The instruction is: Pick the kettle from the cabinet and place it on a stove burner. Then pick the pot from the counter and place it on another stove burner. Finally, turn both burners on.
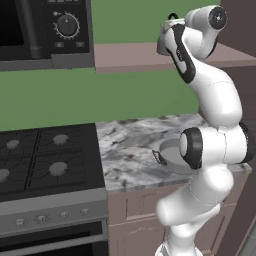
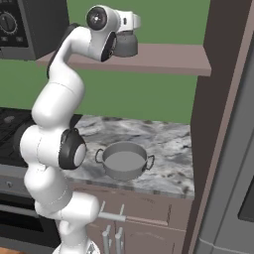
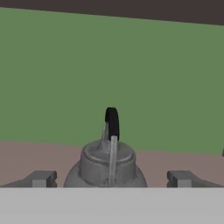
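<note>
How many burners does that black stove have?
4 show on the stove in the left base view: back left, back right, front right, front left, cut by the picture's edge. Any further left would be hidden.

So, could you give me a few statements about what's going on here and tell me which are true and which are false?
1. The kettle stands upright on the cabinet shelf. True.
2. The gripper is shut on the kettle's handle. False: its fingers are spread wide, one on each side of the kettle's body, not touching it.
3. The pot sits on a stove burner. False: it is on the counter, right of the stove.
4. The pot has no lid. True.
5. All four burners are bare. True, as far as the left base view shows.
</note>
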Available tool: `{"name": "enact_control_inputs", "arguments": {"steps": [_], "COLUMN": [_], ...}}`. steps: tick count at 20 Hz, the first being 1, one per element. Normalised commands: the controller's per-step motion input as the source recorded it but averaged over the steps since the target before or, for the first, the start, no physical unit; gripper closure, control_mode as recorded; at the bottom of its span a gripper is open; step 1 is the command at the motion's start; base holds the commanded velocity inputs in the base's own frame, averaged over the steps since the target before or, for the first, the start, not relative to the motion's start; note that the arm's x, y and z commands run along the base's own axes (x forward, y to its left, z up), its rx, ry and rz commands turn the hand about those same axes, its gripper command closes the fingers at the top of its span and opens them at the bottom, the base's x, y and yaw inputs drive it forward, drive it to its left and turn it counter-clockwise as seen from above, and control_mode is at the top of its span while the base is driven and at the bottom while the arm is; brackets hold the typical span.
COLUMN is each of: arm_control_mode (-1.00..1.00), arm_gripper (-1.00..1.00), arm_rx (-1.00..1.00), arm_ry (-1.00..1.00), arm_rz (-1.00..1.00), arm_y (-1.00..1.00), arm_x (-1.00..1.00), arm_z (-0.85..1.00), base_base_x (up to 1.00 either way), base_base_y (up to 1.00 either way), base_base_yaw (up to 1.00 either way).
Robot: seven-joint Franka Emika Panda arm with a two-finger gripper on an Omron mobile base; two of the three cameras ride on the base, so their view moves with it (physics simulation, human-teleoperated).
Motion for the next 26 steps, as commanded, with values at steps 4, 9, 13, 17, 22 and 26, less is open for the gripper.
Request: {"name": "enact_control_inputs", "arguments": {"steps": [4,9,13,17,22,26], "arm_control_mode": [-1.00,-1.00,-1.00,-1.00,-1.00,-1.00], "arm_gripper": [-1.00,-1.00,-1.00,-1.00,-1.00,-1.00], "arm_rx": [0.00,0.00,0.00,0.00,0.00,0.00], "arm_ry": [0.00,0.00,0.00,-0.01,-0.01,0.00], "arm_rz": [0.02,0.04,0.06,0.06,0.03,0.01], "arm_y": [-0.01,-0.06,-0.12,-0.14,-0.02,0.00], "arm_x": [0.15,0.08,0.05,0.09,0.22,0.28], "arm_z": [0.00,0.00,0.00,0.00,0.00,0.00], "base_base_x": [0.00,0.00,0.00,0.00,0.00,0.00], "base_base_y": [0.00,0.00,0.00,0.00,0.00,0.00], "base_base_yaw": [0.00,0.00,0.00,0.00,0.00,0.00]}}
